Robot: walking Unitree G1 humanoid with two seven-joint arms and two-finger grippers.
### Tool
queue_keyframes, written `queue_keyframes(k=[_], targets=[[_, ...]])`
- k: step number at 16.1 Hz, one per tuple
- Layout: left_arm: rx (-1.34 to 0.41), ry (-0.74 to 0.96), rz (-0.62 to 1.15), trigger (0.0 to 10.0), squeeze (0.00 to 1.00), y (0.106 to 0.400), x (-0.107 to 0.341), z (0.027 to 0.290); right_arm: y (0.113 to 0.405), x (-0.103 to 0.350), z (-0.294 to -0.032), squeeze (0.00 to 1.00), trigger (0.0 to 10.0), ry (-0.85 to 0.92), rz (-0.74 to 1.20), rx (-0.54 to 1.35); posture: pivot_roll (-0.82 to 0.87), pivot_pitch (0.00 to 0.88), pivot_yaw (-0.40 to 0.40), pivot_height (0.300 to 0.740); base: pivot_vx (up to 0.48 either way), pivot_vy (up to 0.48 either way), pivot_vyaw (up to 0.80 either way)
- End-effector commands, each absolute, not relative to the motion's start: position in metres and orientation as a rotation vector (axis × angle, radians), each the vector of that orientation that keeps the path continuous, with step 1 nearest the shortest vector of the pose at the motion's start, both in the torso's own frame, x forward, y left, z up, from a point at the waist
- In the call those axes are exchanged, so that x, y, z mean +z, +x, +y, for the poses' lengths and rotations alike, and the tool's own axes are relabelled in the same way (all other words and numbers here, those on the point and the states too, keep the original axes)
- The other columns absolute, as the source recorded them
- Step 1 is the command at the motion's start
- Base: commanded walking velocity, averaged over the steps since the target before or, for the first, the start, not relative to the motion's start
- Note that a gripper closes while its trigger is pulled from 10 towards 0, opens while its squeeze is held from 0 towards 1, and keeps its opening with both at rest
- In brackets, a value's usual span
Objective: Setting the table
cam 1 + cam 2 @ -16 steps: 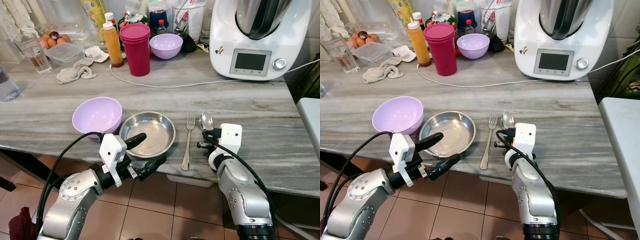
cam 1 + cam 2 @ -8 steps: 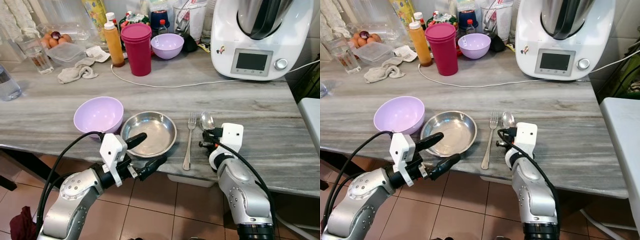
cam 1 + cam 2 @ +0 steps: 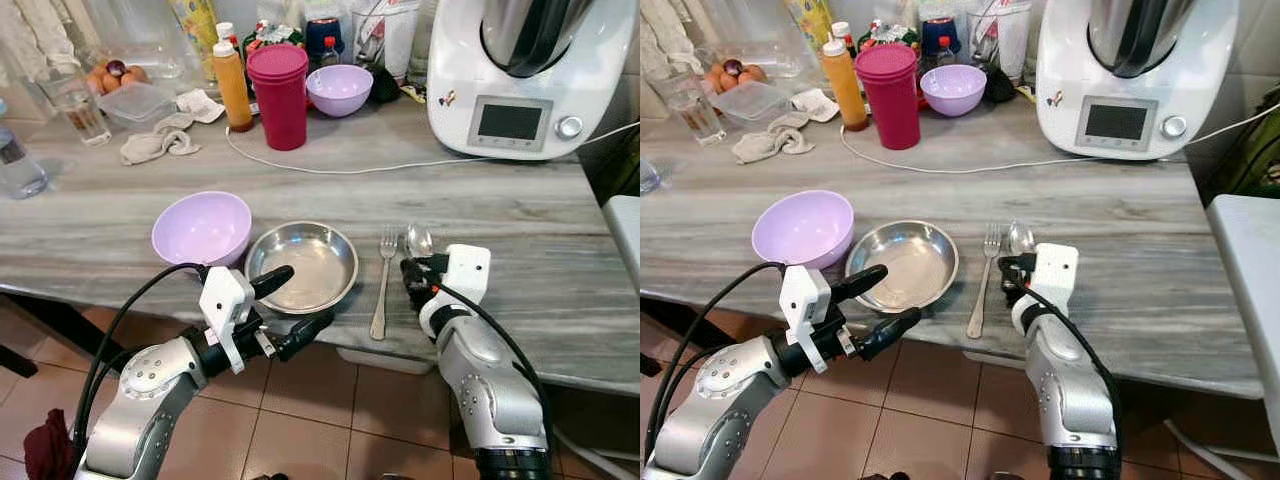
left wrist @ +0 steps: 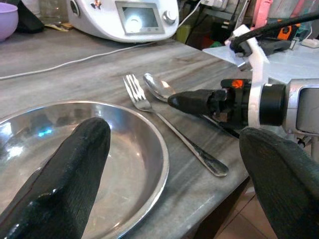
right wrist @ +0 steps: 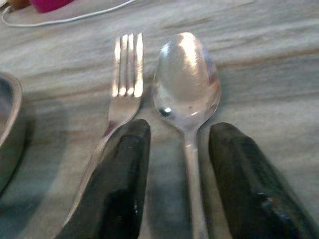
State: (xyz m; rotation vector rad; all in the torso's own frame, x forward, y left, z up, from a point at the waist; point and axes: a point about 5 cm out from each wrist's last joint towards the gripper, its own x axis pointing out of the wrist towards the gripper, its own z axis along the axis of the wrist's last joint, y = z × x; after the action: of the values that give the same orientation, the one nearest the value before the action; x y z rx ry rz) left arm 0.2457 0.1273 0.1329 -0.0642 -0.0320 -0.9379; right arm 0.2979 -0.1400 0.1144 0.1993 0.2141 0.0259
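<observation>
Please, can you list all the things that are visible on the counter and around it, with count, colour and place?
Steel plate: 1, silver, counter front edge.
Bowls: 2, lilac; one left of plate, one at back.
Fork: 1, silver, right of plate.
Spoon: 1, silver, beside fork.
Tumbler: 1, magenta, at back.
Sauce bottle: 1, orange, left of tumbler.
Kitchen machine: 1, white, back right.
Cloth: 1, grey, back left.
Left end effector: open, at plate's near rim.
Right end effector: open, astride spoon handle.
</observation>
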Motion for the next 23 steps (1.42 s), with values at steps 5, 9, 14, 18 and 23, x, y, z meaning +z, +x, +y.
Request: queue_keyframes(k=[5, 9, 14, 18, 23], targets=[[-0.954, -0.051, -0.062, 10.0, 0.0, 0.247, 0.142, 0.124, 0.299, 0.147, -0.152, 1.0, 10.0, 0.162, 0.031, -0.007, -0.2, 0.11, 0.071, 0.74, 0.0, 0.0, 0.0], [-0.837, -0.027, -0.155, 10.0, 0.0, 0.255, 0.152, 0.126, 0.296, 0.159, -0.156, 1.0, 10.0, 0.0, -0.086, -0.013, -0.2, 0.124, 0.074, 0.74, 0.0, 0.0, 0.0], [-0.591, -0.037, -0.248, 10.0, 0.0, 0.268, 0.162, 0.137, 0.283, 0.165, -0.165, 1.0, 10.0, -0.087, -0.18, -0.057, -0.2, 0.154, 0.076, 0.74, 0.0, 0.0, 0.0], [-0.385, -0.007, -0.247, 10.0, 0.0, 0.276, 0.155, 0.149, 0.286, 0.166, -0.147, 1.0, 10.0, -0.061, -0.196, -0.021, -0.21, 0.125, 0.059, 0.74, 0.0, 0.0, 0.0], [-0.204, -0.013, -0.239, 10.0, 0.0, 0.285, 0.154, 0.169, 0.293, 0.165, -0.142, 0.0, 10.0, -0.042, -0.193, 0.006, -0.16, 0.141, 0.065, 0.74, 0.0, 0.0, 0.0]])
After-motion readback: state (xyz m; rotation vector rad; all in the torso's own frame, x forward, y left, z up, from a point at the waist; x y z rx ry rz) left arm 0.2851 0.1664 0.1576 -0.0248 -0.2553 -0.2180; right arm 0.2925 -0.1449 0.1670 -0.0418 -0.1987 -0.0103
